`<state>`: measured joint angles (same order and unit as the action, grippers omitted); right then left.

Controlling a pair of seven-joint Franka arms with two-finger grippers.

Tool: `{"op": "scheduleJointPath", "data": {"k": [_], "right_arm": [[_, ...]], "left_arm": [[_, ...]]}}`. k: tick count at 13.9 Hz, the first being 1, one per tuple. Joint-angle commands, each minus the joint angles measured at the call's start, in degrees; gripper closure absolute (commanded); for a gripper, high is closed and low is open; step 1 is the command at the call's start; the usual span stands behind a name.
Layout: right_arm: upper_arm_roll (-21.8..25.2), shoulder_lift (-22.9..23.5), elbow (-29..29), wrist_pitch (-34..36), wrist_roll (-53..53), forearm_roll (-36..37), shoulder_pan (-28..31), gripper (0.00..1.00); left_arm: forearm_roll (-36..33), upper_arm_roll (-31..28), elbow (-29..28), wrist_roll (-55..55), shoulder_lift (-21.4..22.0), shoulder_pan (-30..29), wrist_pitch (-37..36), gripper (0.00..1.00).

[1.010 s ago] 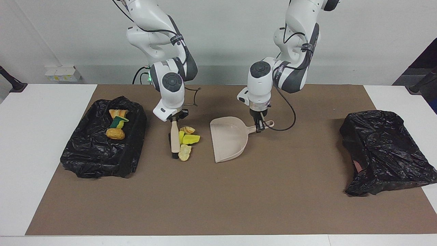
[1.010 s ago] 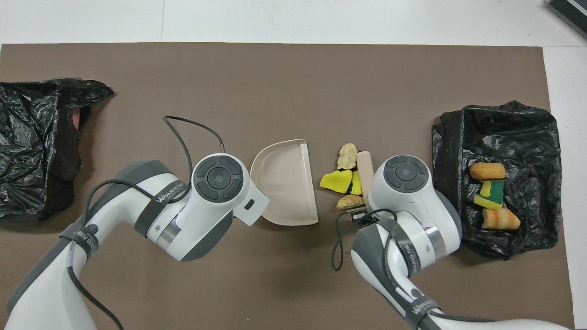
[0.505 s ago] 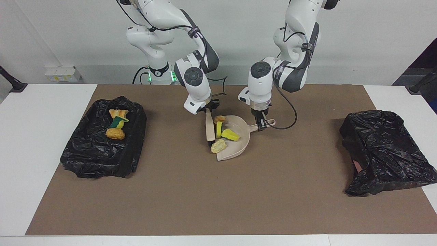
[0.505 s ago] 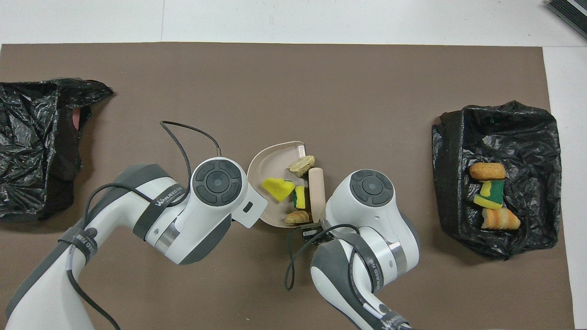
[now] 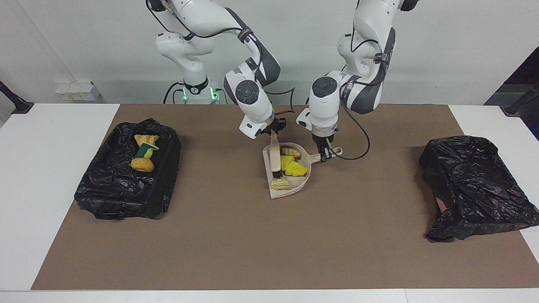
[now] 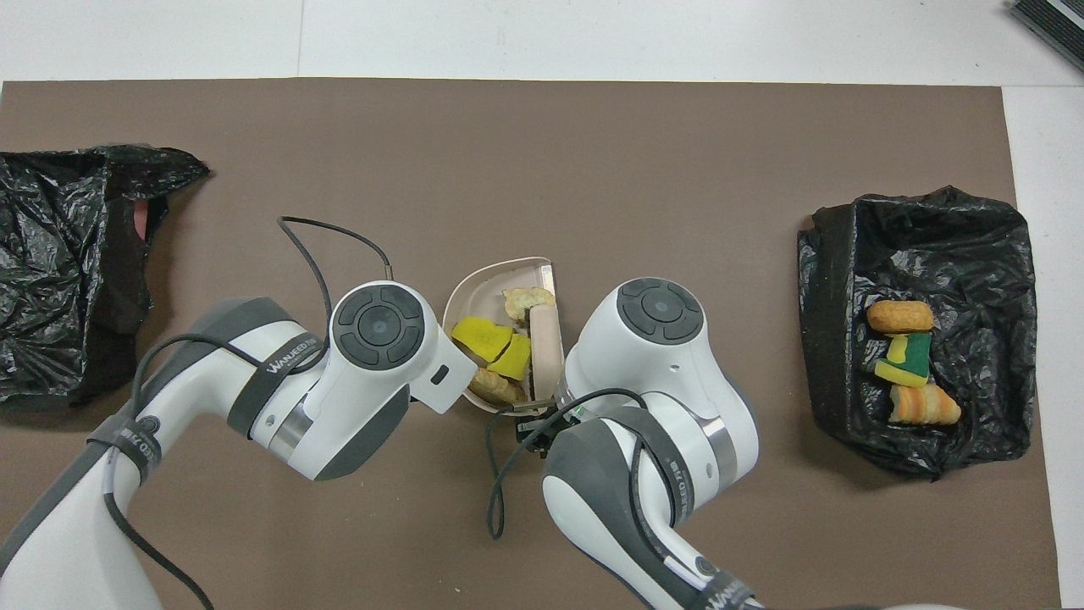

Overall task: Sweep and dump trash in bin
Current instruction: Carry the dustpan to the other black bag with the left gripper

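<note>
Trash [image 5: 289, 165] now lies gathered inside the dustpan [image 5: 303, 182], so sweeping looks done; dumping remains. A lined bin [image 5: 126, 198] toward the right arm's end already holds scraps. The right end effector [image 5: 273, 135] is clamped on the brush [image 5: 275, 156]; the left end effector [image 5: 323, 155] grips the dustpan handle. A brown mat [image 5: 252, 244] covers the white worktop [image 5: 33, 189] before a plain pale wall; a crumpled black bag [image 5: 471, 189] sits at the left arm's end.

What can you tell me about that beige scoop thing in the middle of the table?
The dustpan is a beige, plastic-looking scoop with a raised curved wall, a flat open edge and a short handle ending in a loop. It lies on the brown mat mid-table. The left gripper is shut on its handle. Inside lie yellow and tan scraps, and the brush, held by the right gripper, reaches into it.
</note>
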<state>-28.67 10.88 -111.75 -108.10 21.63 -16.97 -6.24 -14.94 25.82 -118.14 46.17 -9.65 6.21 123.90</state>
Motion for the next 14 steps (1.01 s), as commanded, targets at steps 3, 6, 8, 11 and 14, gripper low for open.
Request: {"op": "scheduleJointPath", "data": {"k": [3, 6, 8, 11, 14], "right_arm": [[0.28, -5.52, 0.48, 9.04, -8.43, 14.31, 0.88, 1.0], [0.29, -6.48, 0.04, 10.97, -6.62, 16.36, 0.7, 1.0], [-0.41, -8.15, -1.71, 11.07, 4.51, 15.05, 0.35, 1.0], [-2.17, -8.87, -2.95, 10.19, 10.77, 2.94, -0.26, 1.0], [-8.66, -6.33, -4.44, 4.85, 16.93, 1.77, -1.14, 1.0]], "left_arm": [[0.52, -2.18, -1.48, 5.5, 1.22, -0.58, 2.05, 1.0], [5.86, -6.65, -1.3, 14.26, 3.75, -0.06, 1.35, 1.0], [9.74, -10.77, -1.3, 21.47, 6.57, -0.06, 0.21, 1.0], [14.48, -17.79, -1.3, 32.54, 10.69, -0.06, -2.51, 1.0], [14.67, -26.93, -0.52, 42.21, 14.13, 0.12, -6.38, 1.0]]}}
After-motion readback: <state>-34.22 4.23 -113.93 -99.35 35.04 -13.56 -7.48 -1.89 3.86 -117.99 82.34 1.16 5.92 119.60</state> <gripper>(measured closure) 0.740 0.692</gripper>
